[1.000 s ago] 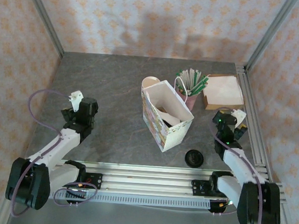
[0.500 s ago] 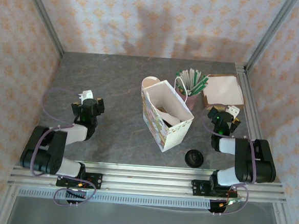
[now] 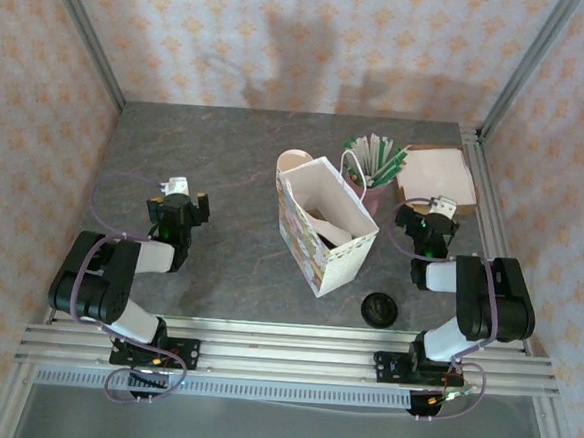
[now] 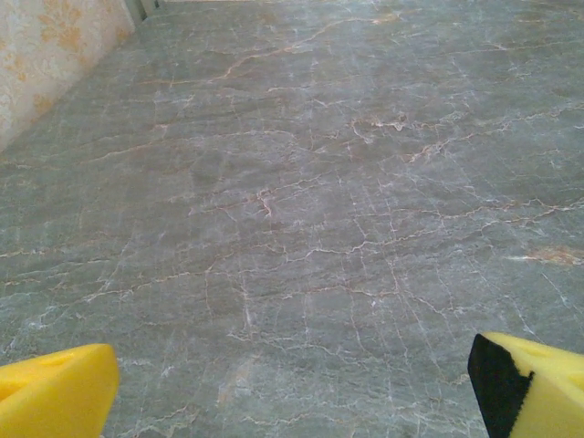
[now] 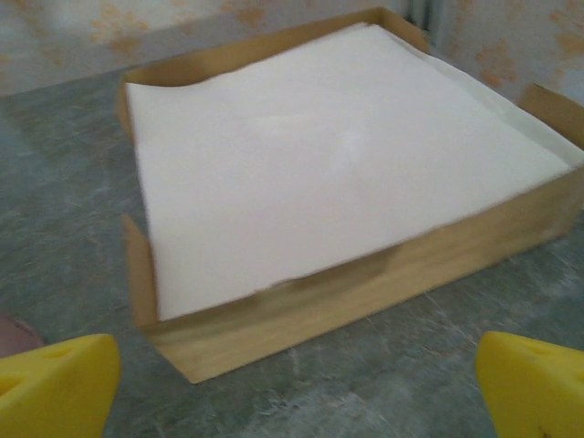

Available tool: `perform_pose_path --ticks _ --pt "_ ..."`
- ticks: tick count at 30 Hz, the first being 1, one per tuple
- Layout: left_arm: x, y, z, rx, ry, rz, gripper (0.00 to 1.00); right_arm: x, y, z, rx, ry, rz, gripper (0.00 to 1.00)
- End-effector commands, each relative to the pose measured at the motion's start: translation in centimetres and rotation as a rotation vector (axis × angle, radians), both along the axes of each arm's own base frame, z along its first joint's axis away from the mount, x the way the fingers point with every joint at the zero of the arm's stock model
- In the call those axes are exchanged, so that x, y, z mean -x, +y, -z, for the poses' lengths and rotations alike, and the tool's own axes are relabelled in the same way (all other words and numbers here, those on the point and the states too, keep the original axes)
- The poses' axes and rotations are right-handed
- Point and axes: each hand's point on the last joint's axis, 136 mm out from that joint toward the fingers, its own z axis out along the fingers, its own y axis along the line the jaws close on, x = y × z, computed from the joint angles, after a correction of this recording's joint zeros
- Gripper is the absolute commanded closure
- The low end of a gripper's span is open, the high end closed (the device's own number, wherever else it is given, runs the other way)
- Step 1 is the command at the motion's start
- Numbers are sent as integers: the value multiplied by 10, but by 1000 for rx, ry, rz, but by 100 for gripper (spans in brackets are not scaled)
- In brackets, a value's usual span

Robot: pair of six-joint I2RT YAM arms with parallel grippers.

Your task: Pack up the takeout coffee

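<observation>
Item, nearest: loose black lid (image 3: 379, 307) on the counter (image 3: 235, 175), just beyond the rail, no cup under it, untouched. Item: left gripper (image 3: 178, 199), its yellow fingers (image 4: 55, 388) spread wide over bare counter, grasping nothing. Item: right gripper (image 3: 435, 214), fingers (image 5: 529, 383) likewise released and empty, facing the box of white napkins (image 5: 319, 182). Change noted: over the last second both arms sink from a higher pose into a lower one, elbows swinging toward the back, the grippers shifting only a little and keeping well apart from the bag on either side. Item, centre: white paper bag (image 3: 341, 258) with patterned side, upright, mouth open. Item, within it: a dark round shape low inside, judged to be the lid of the coffee cup (image 3: 324, 240); the cup body is hidden by the bag wall. Item, behind the bag: stack of lidless tan cups (image 3: 294, 161); pink cup of green packets (image 3: 373, 175). Assessment: coffee apparently packed, arms parking, little left to do.
</observation>
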Motion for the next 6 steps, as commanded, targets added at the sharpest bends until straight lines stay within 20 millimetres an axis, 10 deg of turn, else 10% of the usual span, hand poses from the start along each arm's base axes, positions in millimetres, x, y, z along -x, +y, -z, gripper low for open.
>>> perform_pose_path --ticks 1,6 --pt "-7 3 -17 -4 -57 -1 0 -8 20 -3 1 -4 -126 1" --pt "-7 3 -17 -4 -58 -1 0 -7 6 -4 8 -2 -34 1"
